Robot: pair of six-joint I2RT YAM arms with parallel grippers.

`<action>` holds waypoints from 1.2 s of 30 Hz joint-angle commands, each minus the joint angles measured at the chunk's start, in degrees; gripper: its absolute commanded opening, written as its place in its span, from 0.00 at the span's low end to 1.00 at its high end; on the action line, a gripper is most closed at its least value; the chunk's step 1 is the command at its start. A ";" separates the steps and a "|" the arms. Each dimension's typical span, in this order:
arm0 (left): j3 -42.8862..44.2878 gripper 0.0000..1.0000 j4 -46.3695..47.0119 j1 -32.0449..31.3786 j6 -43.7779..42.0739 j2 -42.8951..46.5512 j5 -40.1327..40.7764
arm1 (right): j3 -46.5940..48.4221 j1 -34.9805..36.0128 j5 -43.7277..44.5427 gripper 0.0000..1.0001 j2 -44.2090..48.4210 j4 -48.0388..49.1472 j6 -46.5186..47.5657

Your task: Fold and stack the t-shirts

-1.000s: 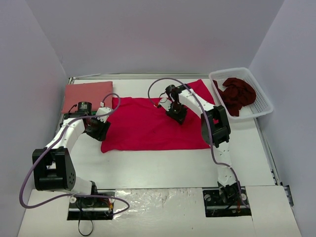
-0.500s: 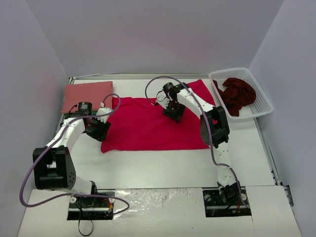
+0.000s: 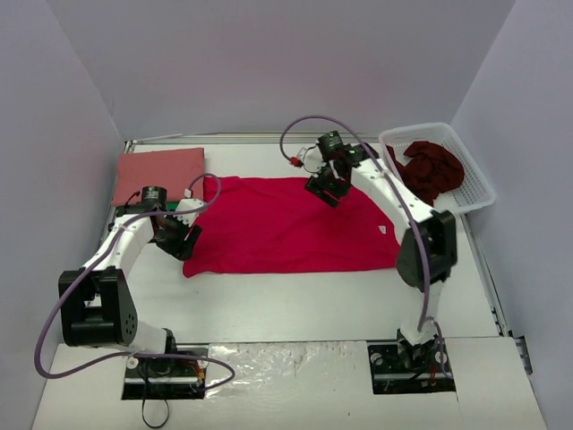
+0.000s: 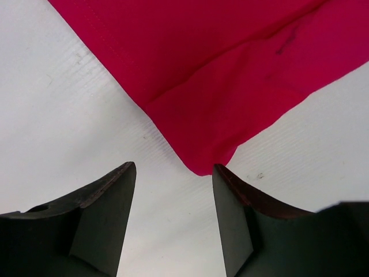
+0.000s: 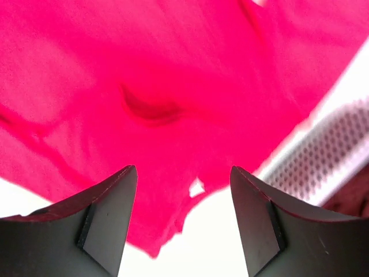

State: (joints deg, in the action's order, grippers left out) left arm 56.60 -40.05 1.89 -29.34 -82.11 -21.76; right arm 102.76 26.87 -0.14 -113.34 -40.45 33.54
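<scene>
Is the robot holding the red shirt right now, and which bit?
Nothing is held. The left gripper and right gripper are both open, and the bright red shirt lies loose on the table.

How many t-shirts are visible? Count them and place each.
4: crimson one spread mid-table, salmon one folded far left with a green one under it, maroon one crumpled in the basket; others may hide beneath it.

This looks like a robot laboratory, not a home or a shop. A white table [image 3: 295,309] stands inside plain white walls [image 3: 269,63] on three sides, like a test booth. The left arm [image 3: 121,245] and the right arm [image 3: 387,190] are bolted at its near edge, with purple cables [image 3: 311,118] looping loose. Only a red shirt [image 3: 277,228] and a white basket [image 3: 421,128] look domestic.
</scene>
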 commanded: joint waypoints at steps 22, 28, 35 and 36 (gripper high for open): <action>4.83 0.02 7.17 -7.60 -7.31 -5.34 2.95 | -26.30 -10.70 -1.44 0.00 11.57 2.92 -7.44; 8.17 0.02 8.68 -8.48 -6.95 -9.73 2.60 | -21.91 -11.58 -1.00 0.00 3.40 2.92 -6.38; 9.58 0.02 7.88 -9.27 -7.92 -17.29 1.99 | -20.93 -11.76 -1.09 0.00 -0.56 2.83 -6.56; 9.76 0.02 7.45 -9.36 -8.18 -17.82 1.90 | -21.11 -11.76 -1.18 0.00 -0.65 2.83 -6.56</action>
State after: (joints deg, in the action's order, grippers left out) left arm 64.51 -31.40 -7.07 -36.91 -99.33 -18.50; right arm 80.25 15.35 -1.52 -113.71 -35.51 26.98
